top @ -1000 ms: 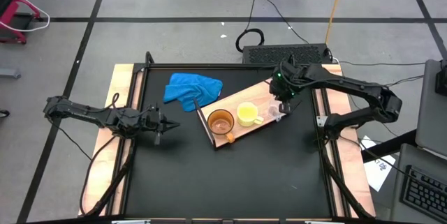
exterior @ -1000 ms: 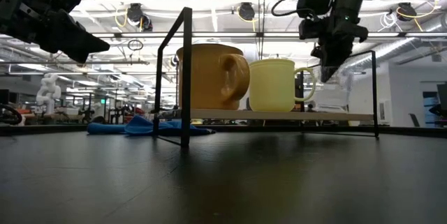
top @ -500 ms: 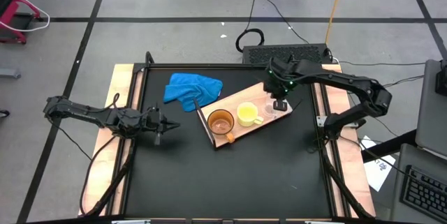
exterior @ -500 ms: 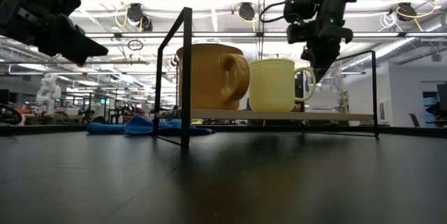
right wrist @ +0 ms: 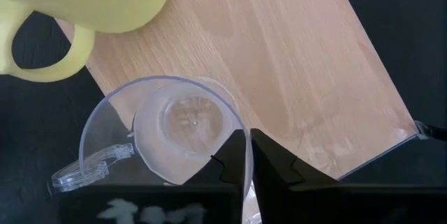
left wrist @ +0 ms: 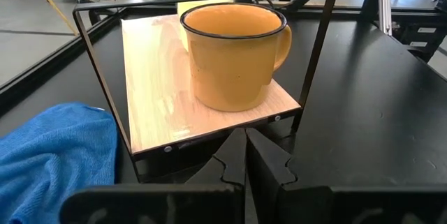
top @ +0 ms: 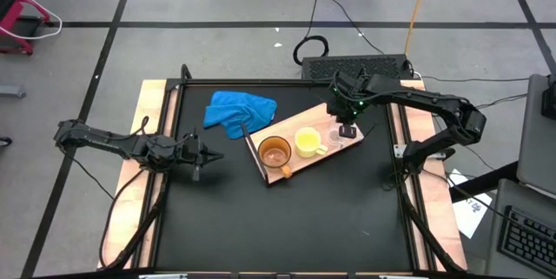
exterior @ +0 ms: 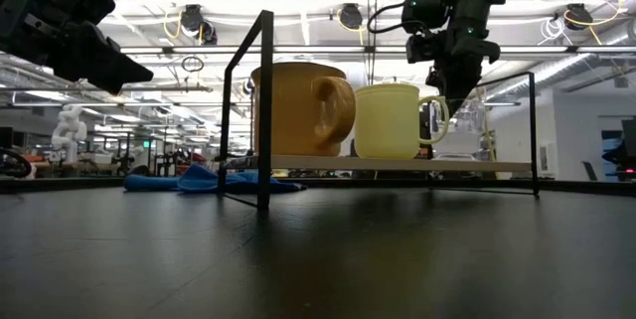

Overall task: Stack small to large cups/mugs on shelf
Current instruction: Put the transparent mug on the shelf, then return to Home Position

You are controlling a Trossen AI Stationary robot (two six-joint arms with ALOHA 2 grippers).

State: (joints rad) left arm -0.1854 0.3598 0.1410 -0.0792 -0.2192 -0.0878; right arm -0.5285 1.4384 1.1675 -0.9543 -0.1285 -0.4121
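Observation:
The light-wood shelf [top: 318,117] stands on a black metal frame on the table. On it stand the orange-brown mug [top: 274,151], which also shows in the left wrist view [left wrist: 234,53], and the yellow mug [top: 307,142] beside it. The clear plastic cup [right wrist: 178,123] sits upright at the board's edge by the yellow mug's handle [right wrist: 42,56]. My right gripper [top: 347,129] is above the cup and shut on it. My left gripper [top: 207,156] is shut and empty, above the table's left part, pointing at the shelf. My right gripper pinches the clear cup's rim and wall [right wrist: 242,147] between its two fingers, one inside the cup and one outside. The fingers come from above, pointing down. The cup is upright with its mouth up and its base [exterior: 467,157] at shelf height; whether it rests on the board I cannot tell.
A crumpled blue cloth [top: 239,109] lies on the table behind the shelf's left end. The shelf's black frame posts [exterior: 263,110] rise above the board at its corners. The black table top [top: 287,227] stretches in front of the shelf.
My right gripper has gone a little toward the table's left with the clear cup, from the shelf's right end in toward the yellow mug, and has kept still for the last half second. The cup stays upright in the hold.

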